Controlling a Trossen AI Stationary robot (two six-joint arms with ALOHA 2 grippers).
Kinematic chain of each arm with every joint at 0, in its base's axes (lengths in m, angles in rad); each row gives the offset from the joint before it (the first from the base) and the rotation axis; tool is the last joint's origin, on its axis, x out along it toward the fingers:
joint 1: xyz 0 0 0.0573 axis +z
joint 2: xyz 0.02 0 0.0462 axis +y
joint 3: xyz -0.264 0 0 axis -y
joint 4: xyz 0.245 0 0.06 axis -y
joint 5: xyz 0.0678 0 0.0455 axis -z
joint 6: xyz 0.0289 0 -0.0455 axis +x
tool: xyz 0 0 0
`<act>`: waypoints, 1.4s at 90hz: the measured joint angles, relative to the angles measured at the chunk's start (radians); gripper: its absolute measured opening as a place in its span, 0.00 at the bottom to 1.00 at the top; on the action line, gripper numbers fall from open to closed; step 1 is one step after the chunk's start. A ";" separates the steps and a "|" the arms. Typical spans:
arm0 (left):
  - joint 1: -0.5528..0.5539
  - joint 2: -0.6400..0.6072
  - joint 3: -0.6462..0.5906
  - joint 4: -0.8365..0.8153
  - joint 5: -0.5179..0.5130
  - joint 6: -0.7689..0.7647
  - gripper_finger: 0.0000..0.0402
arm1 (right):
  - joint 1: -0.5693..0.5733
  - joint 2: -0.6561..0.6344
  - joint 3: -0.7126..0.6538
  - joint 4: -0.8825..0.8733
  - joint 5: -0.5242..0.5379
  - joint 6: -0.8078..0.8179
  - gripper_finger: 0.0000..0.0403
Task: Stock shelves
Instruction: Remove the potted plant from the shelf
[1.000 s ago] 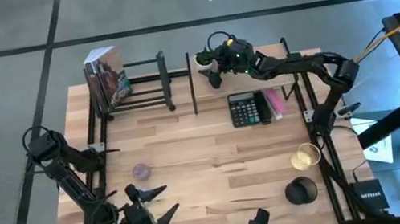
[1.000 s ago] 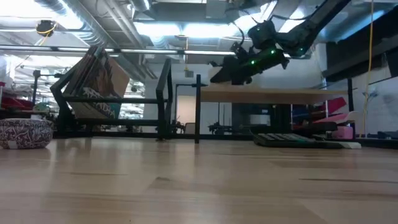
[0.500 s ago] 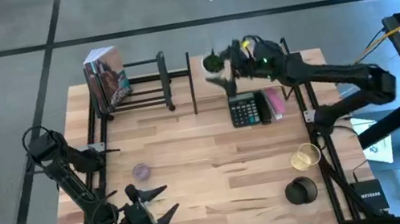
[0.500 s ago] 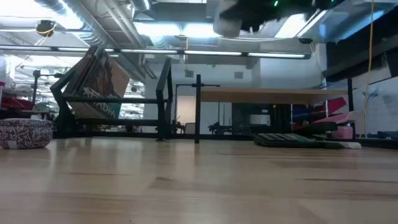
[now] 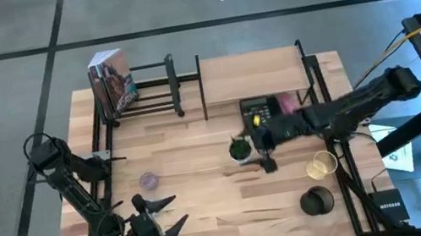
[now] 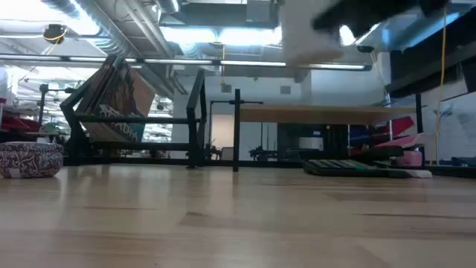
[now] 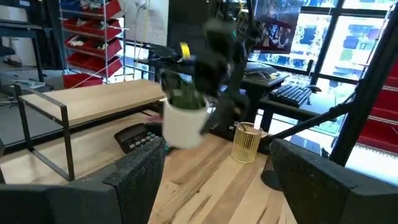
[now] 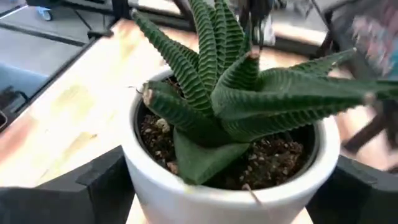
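Observation:
A striped green succulent in a white pot [image 5: 238, 149] hangs over the middle of the tabletop, in front of the light wood shelf [image 5: 252, 71], with my right gripper [image 5: 249, 147] shut on it. The pot [image 6: 297, 37] shows blurred, high above the table in the low view. At the far left the black metal-bar rack [image 5: 150, 92] holds books [image 5: 111, 81] that lean against its end. My left gripper [image 5: 166, 214] waits open near the table's near left corner. My right gripper pinches the pot's white wall [image 8: 146, 177] between its two fingers [image 8: 87, 183], one on each side just below the rim. It reaches in from the table's right side. The pot is lifted clear of the table and stands about upright [image 7: 182, 124].
A calculator [image 5: 254, 111] and a pink thing [image 5: 286, 103] lie under the wood shelf's near edge. A gold wire cup [image 5: 320, 166] and a black round thing [image 5: 317, 200] stand near the right edge. A small patterned bowl [image 5: 148, 181] sits left of middle.
My right gripper has carried the potted plant from just above the wood shelf's far left corner upward and then toward the table's near edge. The plant now hangs over the tabletop in front of the shelf, with the gripper shut on it throughout.

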 joint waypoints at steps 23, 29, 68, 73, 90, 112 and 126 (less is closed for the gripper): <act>0.000 0.000 0.000 0.000 0.000 0.000 0.69 | 0.186 0.000 -0.209 0.155 0.282 0.256 0.84; 0.001 0.000 0.000 0.000 0.000 0.003 0.69 | 0.248 0.000 -0.245 0.137 0.370 0.316 0.84; 0.002 0.000 0.000 -0.023 0.000 -0.026 0.69 | 0.593 0.000 -0.316 -0.054 0.640 0.740 0.84; 0.003 0.000 0.000 -0.022 0.000 -0.027 0.69 | 0.634 0.000 -0.315 -0.096 0.654 0.790 0.84; 0.007 0.000 0.000 -0.021 0.000 -0.034 0.69 | 0.744 0.000 -0.316 -0.210 0.627 0.965 0.89; 0.027 0.000 0.000 -0.021 0.000 -0.034 0.69 | 0.793 0.000 -0.306 -0.250 0.531 1.047 0.88; 0.039 0.000 0.000 -0.021 0.004 -0.046 0.69 | 0.794 0.000 -0.233 -0.370 0.506 1.021 0.88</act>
